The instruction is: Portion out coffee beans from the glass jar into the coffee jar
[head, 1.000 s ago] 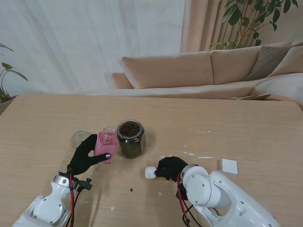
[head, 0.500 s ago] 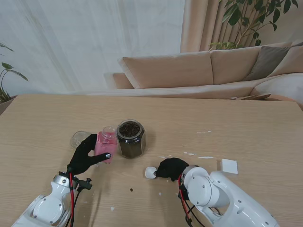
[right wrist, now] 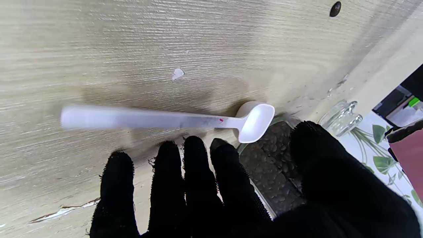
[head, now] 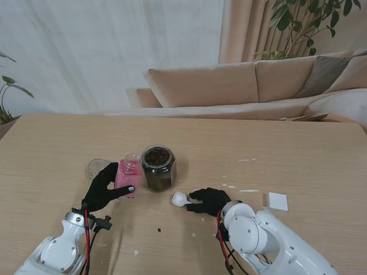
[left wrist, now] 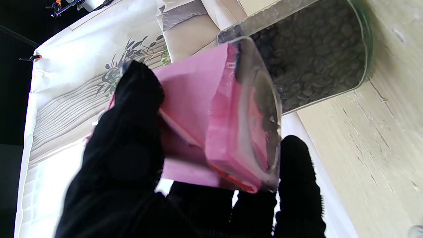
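The glass jar [head: 158,168] full of coffee beans stands open mid-table; the left wrist view shows the glass jar [left wrist: 314,56] close up. Right beside it on its left is the small coffee jar [head: 129,173] with a pink wrap, and my left hand [head: 105,187] is shut on it. In the left wrist view the coffee jar [left wrist: 205,105] sits between thumb and fingers. A white spoon [head: 179,199] lies on the table near the glass jar. My right hand [head: 209,200] is behind it, open, fingers spread [right wrist: 193,172], not gripping the spoon [right wrist: 165,119], whose handle is blurred.
A glass lid [head: 96,168] lies left of the coffee jar. A white square piece [head: 278,201] sits to the right of my right arm. One loose bean [head: 159,230] and small white flecks dot the wooden table [head: 287,143].
My right hand has uncurled and stretched its fingers out. The spoon's bowl has slid farther from me, toward the glass jar. The left hand and coffee jar stay put.
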